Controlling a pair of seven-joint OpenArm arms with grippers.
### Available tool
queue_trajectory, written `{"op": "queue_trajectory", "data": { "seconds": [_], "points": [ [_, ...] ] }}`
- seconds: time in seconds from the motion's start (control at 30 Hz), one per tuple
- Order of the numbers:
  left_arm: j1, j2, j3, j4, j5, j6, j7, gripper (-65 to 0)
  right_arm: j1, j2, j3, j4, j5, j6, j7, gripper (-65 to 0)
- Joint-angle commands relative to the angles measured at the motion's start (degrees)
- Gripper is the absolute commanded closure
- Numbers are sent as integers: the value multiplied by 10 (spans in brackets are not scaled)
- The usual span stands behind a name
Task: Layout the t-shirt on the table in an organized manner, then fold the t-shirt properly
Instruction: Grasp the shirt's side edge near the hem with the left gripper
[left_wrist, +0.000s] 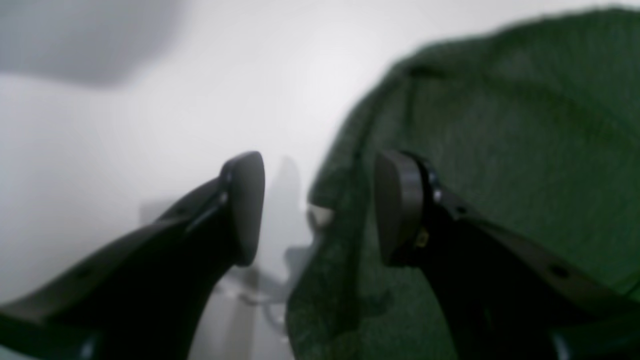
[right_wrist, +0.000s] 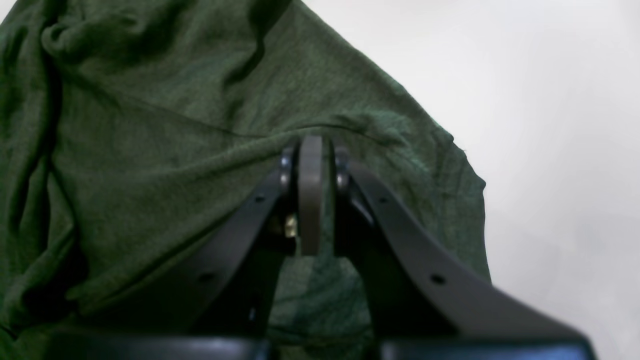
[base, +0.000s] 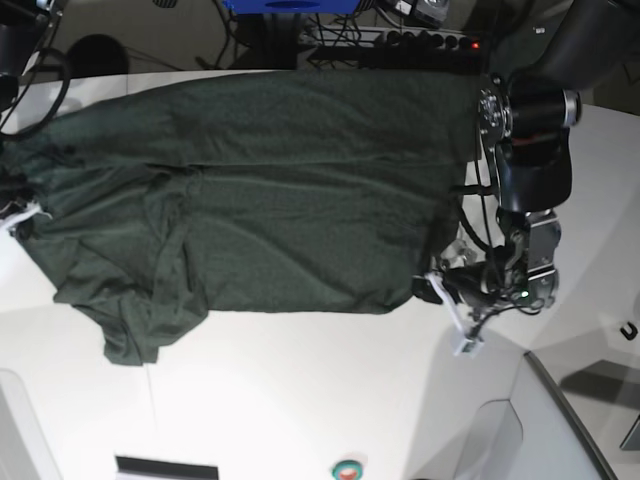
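Beyond the far edge: dark floor, tangle of black cables (base: 250, 35), a blue object (base: 290, 5) at top centre, a power strip (base: 420, 40) with a red light. Grey angled panel (base: 570, 420) bottom right, possibly furniture. Even, bright lighting.

Shirt (base: 270, 190) was plain dark green, no print; surface (base: 300, 400) was white, and both arms looked black.

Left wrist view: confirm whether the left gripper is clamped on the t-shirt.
No, the left gripper stands open, the t-shirt lying loose beside it.
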Motion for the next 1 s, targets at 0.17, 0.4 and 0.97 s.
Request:
{"op": "queue_trajectory", "data": {
  "seconds": [0.17,0.4,0.97],
  "points": [
    [-53,-14,21,-45,-8,-2,-9,-336,0,11,3,9,6,3,11,-35],
    [-61,-14,25,-46,-8,-2,-10,-336,0,11,3,7,6,3,11,-35],
    [-51,-12,28,-46,-8,62,-12,-334,0,11,3,7,6,3,11,-35]
  ]
}}
